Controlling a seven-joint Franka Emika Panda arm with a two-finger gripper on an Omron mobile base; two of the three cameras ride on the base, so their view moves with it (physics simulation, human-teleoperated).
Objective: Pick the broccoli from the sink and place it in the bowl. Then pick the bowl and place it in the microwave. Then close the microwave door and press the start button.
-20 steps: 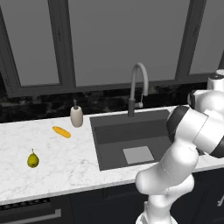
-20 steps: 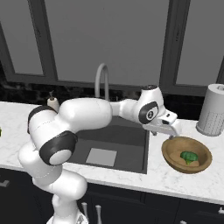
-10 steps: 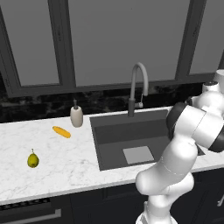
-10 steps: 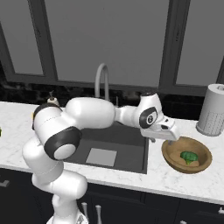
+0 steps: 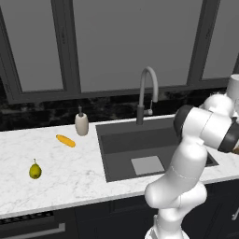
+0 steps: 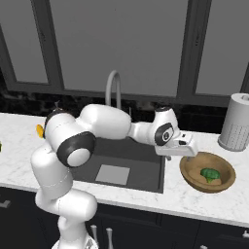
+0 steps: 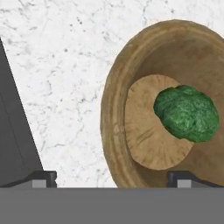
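Now the tool [image 6: 186, 156] hangs with its jaws spread wide and empty, holding and touching nothing, over the left rim of the bowl [image 6: 188, 171]. That bowl sits on the white marble worktop [image 6: 146, 199] just right of the sink [image 6: 141, 168], and the broccoli [image 7: 187, 112] lies inside it, right of centre on the bowl's floor, below the tool.

- Broccoli [image 7: 187, 113]: dark-green floret clump, resting inside bowl, toward 3 o'clock of the floor.
- Bowl [image 7: 120, 92]: shallow, wooden, upright on marble counter, beside sink [image 6: 146, 151].
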